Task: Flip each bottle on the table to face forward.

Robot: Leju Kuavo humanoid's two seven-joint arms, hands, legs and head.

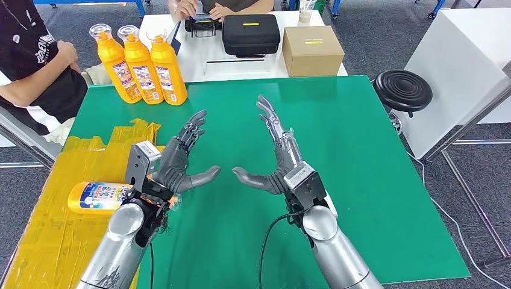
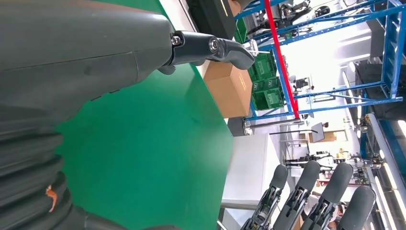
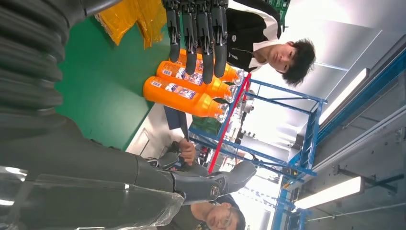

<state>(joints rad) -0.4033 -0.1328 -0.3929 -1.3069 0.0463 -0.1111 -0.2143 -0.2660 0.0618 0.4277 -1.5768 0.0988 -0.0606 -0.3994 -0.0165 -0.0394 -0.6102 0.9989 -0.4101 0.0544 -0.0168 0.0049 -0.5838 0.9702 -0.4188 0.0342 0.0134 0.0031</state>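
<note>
Green tabletop [image 1: 361, 156] mid-frame, grey carpet [image 1: 385, 36] around, three orange bottles [image 1: 141, 66] upper left; left hand [image 1: 181, 159], right hand [image 1: 274, 156] spread wide, empty.

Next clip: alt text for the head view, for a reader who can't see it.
Both robot hands, left and right, hover open and empty over a green table. Three orange bottles stand upright at its far left corner; a fourth bottle lies on yellow sheeting.

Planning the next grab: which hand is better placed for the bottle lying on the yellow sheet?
Probably the left hand. The lying bottle is on the yellow sheet, right beside the left forearm. The right hand is open over the green mat, farther away, and would have to cross the left arm.
</note>
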